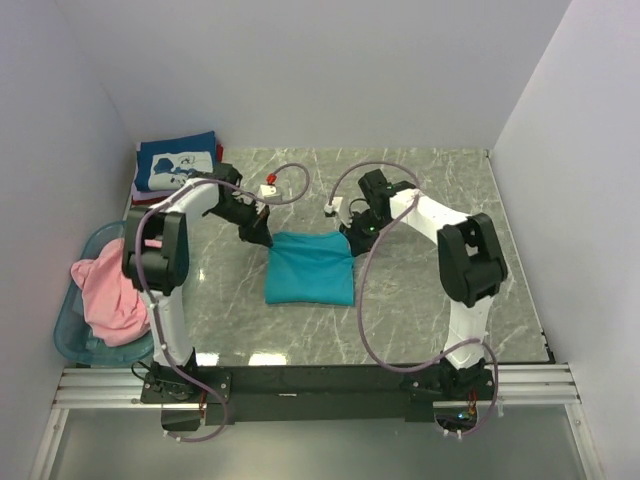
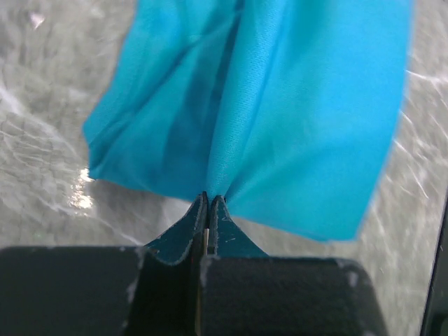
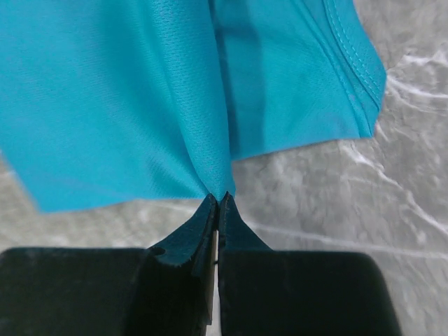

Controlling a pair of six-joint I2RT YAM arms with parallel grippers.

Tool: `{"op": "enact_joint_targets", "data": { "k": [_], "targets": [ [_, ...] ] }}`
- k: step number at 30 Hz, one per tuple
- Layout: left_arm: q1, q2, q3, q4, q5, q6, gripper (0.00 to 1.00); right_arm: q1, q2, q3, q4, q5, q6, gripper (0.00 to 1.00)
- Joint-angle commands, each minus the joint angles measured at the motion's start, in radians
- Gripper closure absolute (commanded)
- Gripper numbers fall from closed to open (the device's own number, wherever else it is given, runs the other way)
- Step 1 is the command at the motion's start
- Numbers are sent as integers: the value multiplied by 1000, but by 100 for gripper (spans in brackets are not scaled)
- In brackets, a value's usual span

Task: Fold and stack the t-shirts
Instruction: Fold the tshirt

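Your teal shirt lies folded into a rough rectangle near the middle of the table, between the two arms, with its far edge up by the claws. Your left claw sits at the far left corner of that shirt and your right claw at the far right corner. In the left wrist view the left claw is pressed together on a pinch of the teal cloth, and folds fan out from the fingertips over the marbled surface beyond. The right wrist view shows the same for the right claw: its fingers are closed on a gathered bit of teal cloth, and a stitched hem runs along the shirt's edge at the upper right. You cannot tell from these views whether those corners are lifted off the table or resting on it. In the far left corner of the table a navy shirt with white print lies folded flat on top of a red shirt, of which only a thin edge shows. At the left edge, nearer the arm bases, a pink shirt is heaped unfolded in a light-blue basket, spilling over its rim, well apart from the teal one.
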Motion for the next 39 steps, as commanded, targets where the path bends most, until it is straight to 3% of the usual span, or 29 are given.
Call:
{"op": "enact_joint_targets", "data": {
  "k": [1,5,9,16,17,18,19,20,21,22,25,30,35,39],
  "targets": [
    [4,63,71,74,-7,-157,98,-7,51,60,44,50,9,100],
    [5,97,11,140,-53,-215,96,-4,98,97,31,66,44,100],
    [5,52,-72,126,-10,-206,95,7,94,85,-11,21,121,100],
    [2,-159,-355,68,40,-57,91,39,-98,-163,-36,-124,222,99],
    [4,-206,-375,59,45,-27,78,40,-121,-193,-47,-152,235,93],
    [8,-229,-391,46,51,-8,73,37,-159,-199,-79,-170,261,75],
    [8,-251,-406,7,62,18,68,33,-174,-191,-97,-186,268,68],
    [8,-292,-408,-3,64,49,55,13,-187,-184,-114,-227,284,57],
    [8,-315,-408,-3,67,50,52,-1,-207,-172,-143,-249,305,49],
    [8,-337,-403,0,70,46,50,-16,-213,-133,-153,-269,314,48],
    [-6,-410,-386,104,105,-20,46,-78,-198,-54,-121,-338,394,48],
    [-160,-452,-380,344,30,-164,45,-95,-45,40,57,-430,646,64],
    [-265,-351,-349,394,-44,-135,46,-87,74,20,292,-484,970,75],
    [-318,-283,-328,422,-67,-137,46,-69,112,-7,421,-491,1060,77]
  ]
}}
